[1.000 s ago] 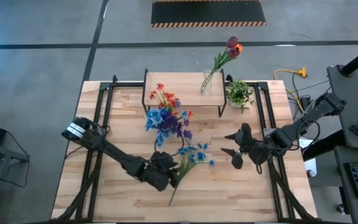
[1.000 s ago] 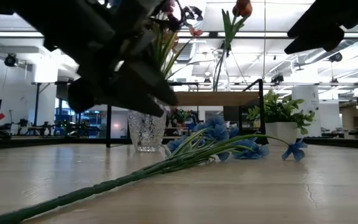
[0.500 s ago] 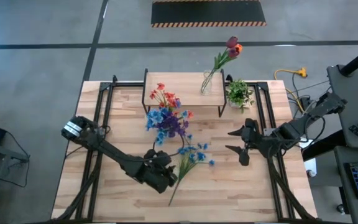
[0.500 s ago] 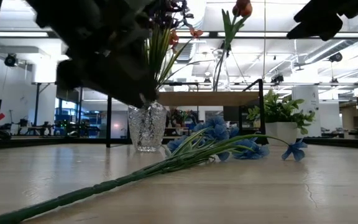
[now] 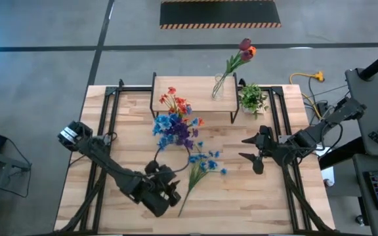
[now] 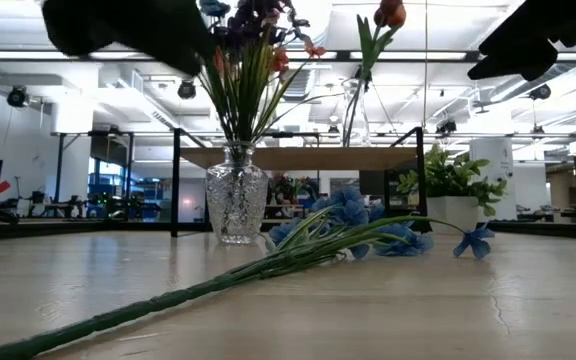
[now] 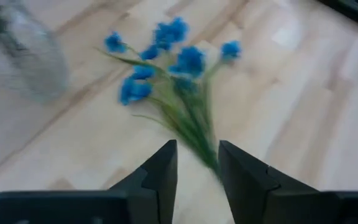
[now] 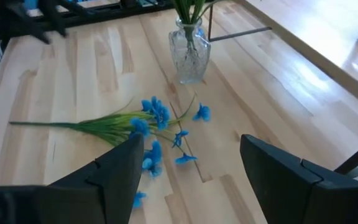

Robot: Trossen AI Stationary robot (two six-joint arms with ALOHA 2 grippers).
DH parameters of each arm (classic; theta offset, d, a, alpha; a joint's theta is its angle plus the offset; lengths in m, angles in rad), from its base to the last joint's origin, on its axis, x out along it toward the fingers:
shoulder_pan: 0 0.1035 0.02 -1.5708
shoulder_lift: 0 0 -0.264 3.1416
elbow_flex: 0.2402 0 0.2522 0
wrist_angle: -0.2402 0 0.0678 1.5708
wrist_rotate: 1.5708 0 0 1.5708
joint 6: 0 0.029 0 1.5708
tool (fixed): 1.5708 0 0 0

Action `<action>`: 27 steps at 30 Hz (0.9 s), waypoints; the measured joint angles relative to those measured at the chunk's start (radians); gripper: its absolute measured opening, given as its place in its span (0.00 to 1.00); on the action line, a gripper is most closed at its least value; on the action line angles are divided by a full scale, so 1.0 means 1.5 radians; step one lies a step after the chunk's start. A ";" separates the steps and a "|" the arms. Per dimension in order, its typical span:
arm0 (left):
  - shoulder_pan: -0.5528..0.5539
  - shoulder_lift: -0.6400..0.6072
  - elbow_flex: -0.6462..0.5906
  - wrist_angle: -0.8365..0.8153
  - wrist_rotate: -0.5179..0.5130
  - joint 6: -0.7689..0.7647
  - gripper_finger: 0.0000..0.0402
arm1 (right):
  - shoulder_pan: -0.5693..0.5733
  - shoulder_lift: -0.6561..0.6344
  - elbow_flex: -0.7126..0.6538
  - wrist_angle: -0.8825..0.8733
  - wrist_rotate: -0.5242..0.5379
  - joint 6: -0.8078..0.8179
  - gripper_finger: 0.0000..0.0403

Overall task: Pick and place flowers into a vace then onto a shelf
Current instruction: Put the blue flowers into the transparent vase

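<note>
A blue-headed flower spray (image 5: 201, 169) lies flat on the tabletop, its stem end toward the near edge (image 6: 118, 318). A cut-glass vase (image 6: 236, 205) stands on the table before the shelf (image 5: 194, 93), holding orange, blue and purple flowers (image 5: 176, 124). A slim glass vase with dark red tulips (image 5: 244, 50) stands on the shelf. My left gripper (image 7: 197, 177) hovers above the spray's stem (image 7: 194, 134), fingers a little apart, nothing between them. My right gripper (image 8: 191, 180) hangs open over the table's right half (image 5: 251, 154), clear of everything.
A small leafy potted plant (image 5: 252, 98) stands at the shelf's right end. Black frame rails (image 5: 104, 118) run along the table's left and right sides. Bare wood lies along the near edge (image 5: 241, 210).
My left gripper has risen and drawn back toward the table's near left, off the spray's stem; in the low view it no longer blocks the vase. The blue spray has stayed lying where it was.
</note>
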 joint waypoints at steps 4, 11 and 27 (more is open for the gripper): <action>-0.011 0.027 0.036 0.001 0.009 0.021 0.19 | 0.000 -0.001 -0.001 0.000 0.000 -0.003 0.63; -0.007 0.090 0.086 0.001 0.060 0.080 0.11 | 0.000 -0.001 -0.003 0.000 0.001 -0.011 0.63; 0.059 0.223 0.163 0.012 0.095 0.175 0.08 | 0.000 -0.001 -0.025 0.000 0.000 0.012 0.63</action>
